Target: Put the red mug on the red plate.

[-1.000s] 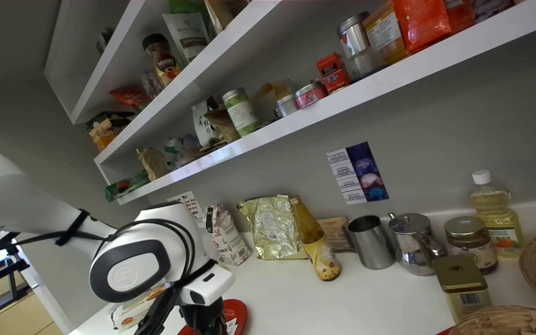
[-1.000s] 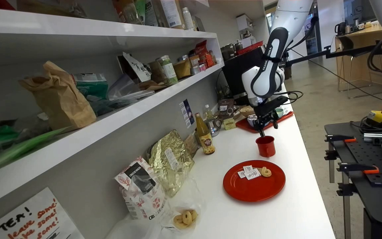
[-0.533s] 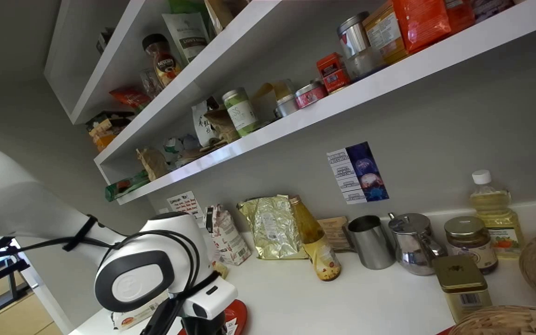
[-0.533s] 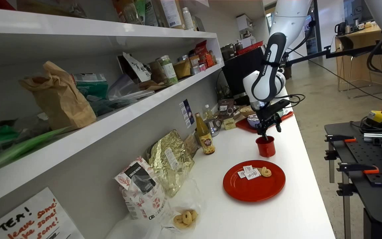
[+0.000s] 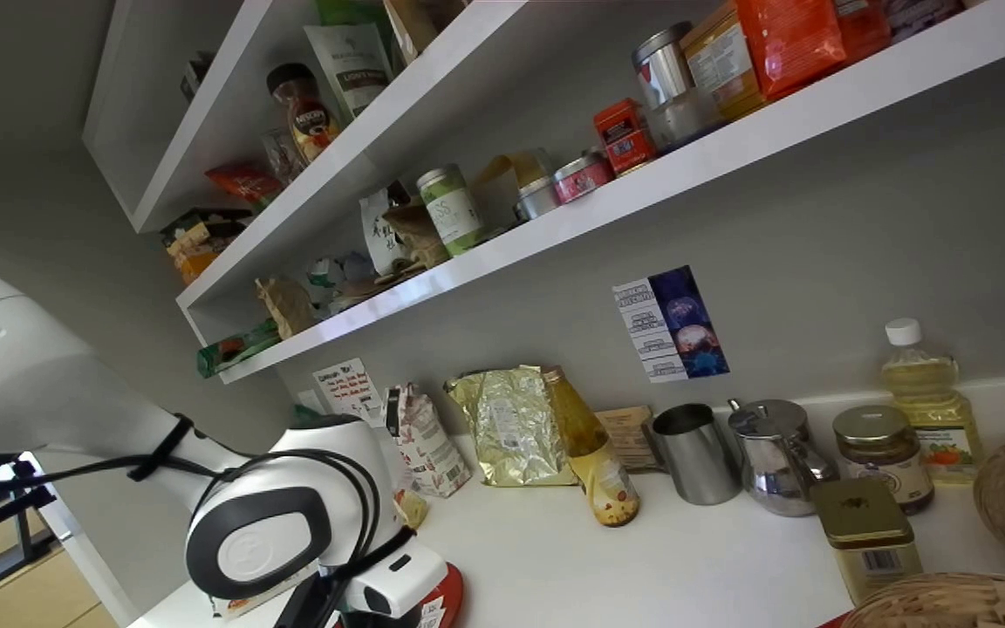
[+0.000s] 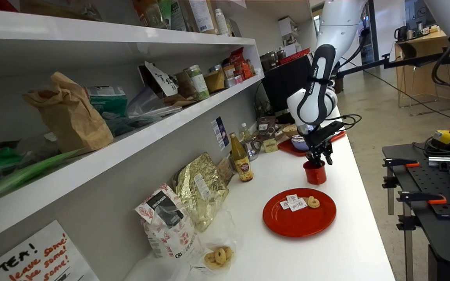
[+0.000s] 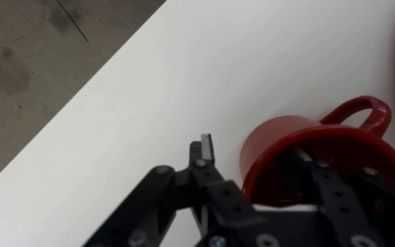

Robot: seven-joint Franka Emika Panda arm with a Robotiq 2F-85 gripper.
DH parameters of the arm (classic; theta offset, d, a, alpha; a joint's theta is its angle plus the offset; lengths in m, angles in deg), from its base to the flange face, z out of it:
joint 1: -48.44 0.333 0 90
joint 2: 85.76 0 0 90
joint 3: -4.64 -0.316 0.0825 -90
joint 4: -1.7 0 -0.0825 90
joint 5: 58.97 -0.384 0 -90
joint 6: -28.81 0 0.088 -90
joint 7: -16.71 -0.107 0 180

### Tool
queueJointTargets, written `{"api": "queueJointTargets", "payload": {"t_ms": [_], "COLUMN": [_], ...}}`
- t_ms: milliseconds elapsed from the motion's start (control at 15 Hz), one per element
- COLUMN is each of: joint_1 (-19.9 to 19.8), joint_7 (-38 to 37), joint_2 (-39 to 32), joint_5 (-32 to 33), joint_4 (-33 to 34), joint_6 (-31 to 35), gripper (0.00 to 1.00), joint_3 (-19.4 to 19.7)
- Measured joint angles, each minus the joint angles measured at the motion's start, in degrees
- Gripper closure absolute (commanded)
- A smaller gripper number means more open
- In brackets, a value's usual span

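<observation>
Inspector: Your red mug stands upright on the white table, near the red plate and clear of it. Surface: glossy red inside and out, rounded lip, one loop handle turned to the plate's side.

Clerk: And the state of your gripper?

Inspector: Your jaws stand apart. In the wrist view you have one finger outside the mug, clear of its wall; the other reaches into the mouth, so the rim passes between them.

Clerk: What can you not verify?

Inspector: Whether the inner finger touches the wall; it is dark and blurred in there. The fingers also cover part of the mug's inside. In an exterior view you find the handle hard to make out.

Clerk: And the plate?

Inspector: In the wrist view you get a sliver at the border. In an exterior view the robot arm covers part of it, and the lower border cuts it off. Where you see it whole, it carries white packets, their print too small to read, and pale ring-shaped snacks.
</observation>
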State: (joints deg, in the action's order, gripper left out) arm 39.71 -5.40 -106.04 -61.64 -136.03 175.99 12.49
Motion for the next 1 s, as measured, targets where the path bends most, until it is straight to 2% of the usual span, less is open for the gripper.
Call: {"api": "queueJointTargets", "payload": {"t_ms": [200, 667, 1000], "joint_1": [0.2, 1.8, 5.1], "joint_7": [0.1, 0.4, 0.4], "joint_2": [0.0, 0.3, 3.4], "joint_5": [-0.1, -0.9, -1.1], "joint_4": [0.0, 0.1, 0.5], "joint_6": [0.0, 0.0, 0.0], "gripper": [0.99, 0.98, 0.98], "joint_3": [0.0, -0.6, -1.7]}}
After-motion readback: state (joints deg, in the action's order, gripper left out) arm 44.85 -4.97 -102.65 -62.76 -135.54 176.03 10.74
